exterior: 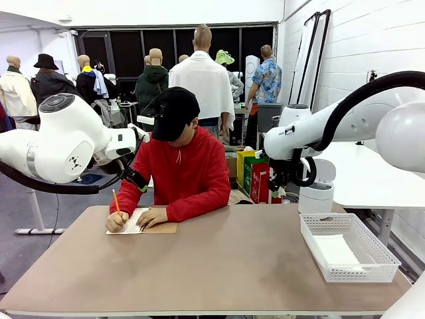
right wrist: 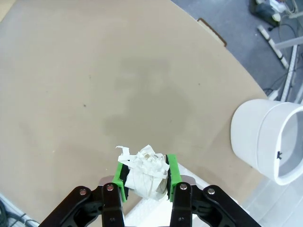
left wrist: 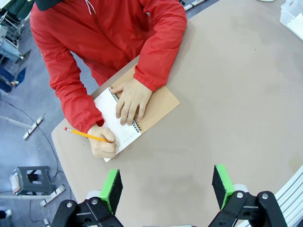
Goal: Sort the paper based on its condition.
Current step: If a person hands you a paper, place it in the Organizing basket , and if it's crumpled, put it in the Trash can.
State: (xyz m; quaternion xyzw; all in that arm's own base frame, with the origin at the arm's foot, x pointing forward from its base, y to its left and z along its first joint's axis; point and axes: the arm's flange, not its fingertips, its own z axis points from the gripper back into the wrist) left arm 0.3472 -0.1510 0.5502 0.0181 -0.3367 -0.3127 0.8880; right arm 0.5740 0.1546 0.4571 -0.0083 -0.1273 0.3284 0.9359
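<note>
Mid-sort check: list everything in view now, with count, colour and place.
table: 1, tan, centre
notebook: 1, brown cover, under person's hands
pencil: 1, yellow, in writing hand
basket: 1, white mesh, table's right
flat paper: 1, white, in basket
crumpled paper: 1, white, in right gripper
bin: 1, white, off table's right edge
person's hands: 2, on notebook
left gripper: 1, green pads, open above table
right gripper: 1, shut on crumpled paper

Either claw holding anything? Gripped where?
Right claw is shut on a crumpled wad of paper, pinched across its middle between the green pads. Left claw is open and holds nothing.
</note>
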